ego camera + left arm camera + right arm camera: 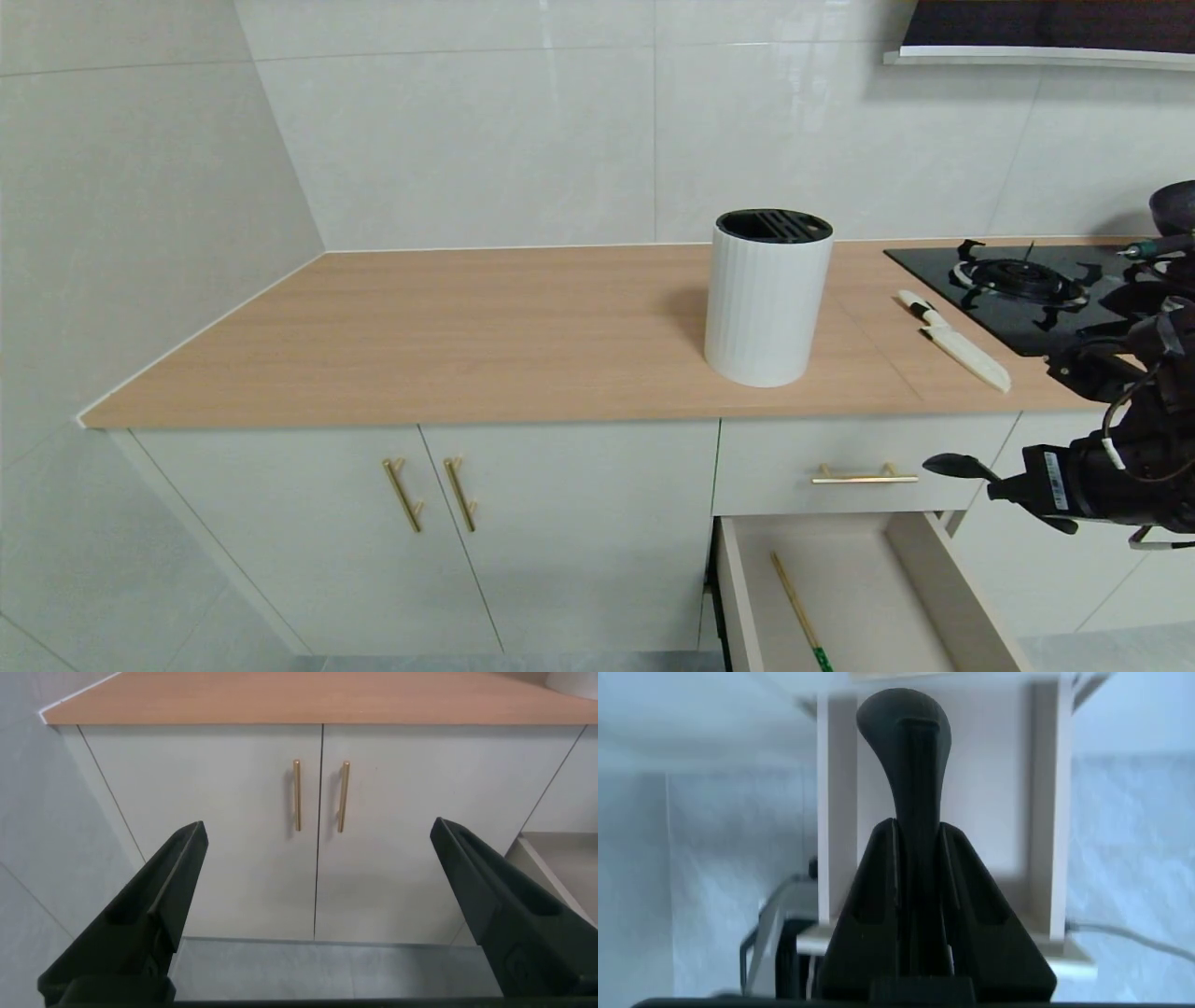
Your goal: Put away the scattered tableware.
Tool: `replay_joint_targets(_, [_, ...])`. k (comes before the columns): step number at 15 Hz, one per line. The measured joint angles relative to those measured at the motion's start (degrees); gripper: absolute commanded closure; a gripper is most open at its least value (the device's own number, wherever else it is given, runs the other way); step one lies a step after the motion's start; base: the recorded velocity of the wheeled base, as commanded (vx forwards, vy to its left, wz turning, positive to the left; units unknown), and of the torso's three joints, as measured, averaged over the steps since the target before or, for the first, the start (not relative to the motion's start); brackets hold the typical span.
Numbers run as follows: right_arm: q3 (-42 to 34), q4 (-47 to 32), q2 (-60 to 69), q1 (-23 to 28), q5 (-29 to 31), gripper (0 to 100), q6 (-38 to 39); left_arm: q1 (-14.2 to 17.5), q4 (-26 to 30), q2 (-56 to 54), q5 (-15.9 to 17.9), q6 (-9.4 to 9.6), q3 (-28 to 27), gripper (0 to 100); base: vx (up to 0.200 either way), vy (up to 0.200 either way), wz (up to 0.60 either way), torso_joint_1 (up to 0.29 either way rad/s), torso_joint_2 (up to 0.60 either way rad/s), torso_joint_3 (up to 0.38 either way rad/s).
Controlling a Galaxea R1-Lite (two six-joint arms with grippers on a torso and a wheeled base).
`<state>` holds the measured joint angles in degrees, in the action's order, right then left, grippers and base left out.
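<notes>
Head view: one wooden counter (pixel 467 336) runs along a tiled wall. On it stands one white ribbed holder (pixel 767 308), upright, with a black slotted top. Near it, toward the stove (pixel 1022 280), lies one knife (pixel 954 339) flat on the counter. Its blade and handle are pale, with a dark band where they meet, and the tip points to the front edge. It lies apart from both the holder and the stove. One burner shows on the stove. Below the counter are two cabinet doors, each with one gold handle (pixel 403 493), and one closed drawer front with a gold bar. Under that, one drawer (pixel 733 597) is pulled out. One thin chopstick (pixel 795 602) with a green end lies on its floor; whether it is a single stick or a pair I cannot tell. The right gripper (pixel 948 464) hangs above the drawer's far side, its tip pointing toward the robot's left.

Left wrist view: the left gripper (pixel 318 910) faces the two cabinet doors. Its two dark fingers (pixel 173 896) are spread wide with nothing between them.

Right wrist view: the right gripper (pixel 909 728) has its fingers pressed together, holding a black spoon. It points at the pale inside of the drawer (pixel 831 812).
</notes>
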<state>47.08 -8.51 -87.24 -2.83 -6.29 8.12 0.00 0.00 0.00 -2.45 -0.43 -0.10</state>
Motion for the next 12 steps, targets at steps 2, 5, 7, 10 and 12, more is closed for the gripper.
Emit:
replay_joint_targets(2, [-0.52, -0.49, -1.05, -0.09, 0.13, 100, -0.07, 0.0, 0.0, 0.0, 0.02, 0.0, -0.01, 0, 0.0, 0.0, 0.0, -0.09, 0.22, 0.151])
replay_joint_targets(5, [-0.94, -0.52, -3.58, -0.2, 0.63, 100, -0.27, 0.0, 0.05, 0.0, 0.02, 0.0, 0.0, 0, 0.0, 0.0, 0.0, -0.16, 0.43, 0.268])
replay_joint_targets(7, [-0.89, -0.44, -4.68, -0.23, 0.82, 100, -0.32, 0.0, 0.05, 0.0, 0.0, 0.0, 0.0, 0, 0.0, 0.0, 0.0, -0.173, 0.48, 0.3])
replay_joint_targets(10, [-1.27, -0.41, -5.77, -1.08, 0.9, 100, -0.55, 0.0, 0.07, 0.0, 0.0, 0.0, 0.0, 0, 0.0, 0.0, 0.0, -0.165, 0.48, 0.315])
replay_joint_targets(12, [-1.6, -0.41, -6.53, -1.88, 1.83, 100, -0.55, 0.0, 0.05, 0.0, 0.0, 0.0, 0.0, 0, 0.0, 0.0, 0.0, -0.149, 0.47, 0.32])
